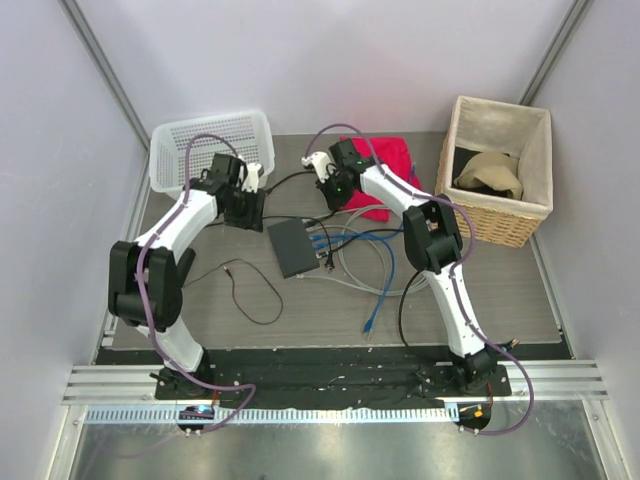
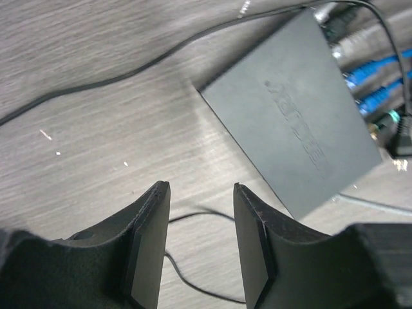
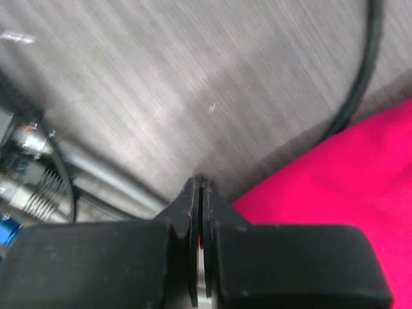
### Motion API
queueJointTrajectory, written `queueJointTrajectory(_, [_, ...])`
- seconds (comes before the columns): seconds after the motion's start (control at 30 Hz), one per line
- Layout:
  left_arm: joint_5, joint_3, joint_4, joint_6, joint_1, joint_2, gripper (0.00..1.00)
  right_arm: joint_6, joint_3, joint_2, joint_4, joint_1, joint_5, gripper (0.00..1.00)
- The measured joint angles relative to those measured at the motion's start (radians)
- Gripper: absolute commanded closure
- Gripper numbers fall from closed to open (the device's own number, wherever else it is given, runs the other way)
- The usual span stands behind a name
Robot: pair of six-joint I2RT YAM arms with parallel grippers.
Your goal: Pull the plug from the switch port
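The switch (image 1: pixel 293 246) is a flat black box lying mid-table. Blue plugs (image 1: pixel 322 243) and grey cables sit in the sockets on its right edge. My left gripper (image 1: pixel 243 212) hovers just left of and behind the switch. In the left wrist view it (image 2: pixel 201 188) is open and empty over bare table, with the switch (image 2: pixel 296 116) ahead to the right and the blue plugs (image 2: pixel 373 71) beyond it. My right gripper (image 1: pixel 335 190) hangs behind the switch at the red cloth's edge. In the right wrist view it (image 3: pixel 199 185) is shut with nothing between its fingers.
A red cloth (image 1: pixel 388 168) lies at the back under the right arm. A white mesh basket (image 1: pixel 212 148) stands back left and a wicker basket (image 1: pixel 500 170) back right. A thin black cable (image 1: pixel 250 290) loops left of the switch. Blue and grey cables (image 1: pixel 380 265) trail to its right.
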Motion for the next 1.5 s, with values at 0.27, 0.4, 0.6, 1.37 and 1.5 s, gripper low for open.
queueJointTrajectory(0.27, [0.025,-0.056,0.0,0.001,-0.001,-0.039,0.48,-0.037,-0.401,-0.248,0.049,0.057,0.027,0.99])
queueJointTrajectory(0.4, [0.044,-0.065,0.002,0.001,-0.003,-0.039,0.47,-0.043,-0.584,-0.376,0.029,0.155,0.084,0.99])
queueJointTrajectory(0.6, [0.127,-0.078,0.014,0.001,-0.011,-0.032,0.54,-0.042,-0.523,-0.361,-0.021,0.275,0.15,0.98])
queueJointTrajectory(1.37, [0.231,-0.191,-0.094,-0.007,-0.043,-0.047,1.0,-0.028,-0.361,-0.349,-0.238,0.156,-0.416,0.53])
queueJointTrajectory(1.5, [0.227,-0.182,-0.1,-0.012,-0.02,-0.047,1.0,-0.011,-0.354,-0.308,-0.23,0.181,-0.412,0.57])
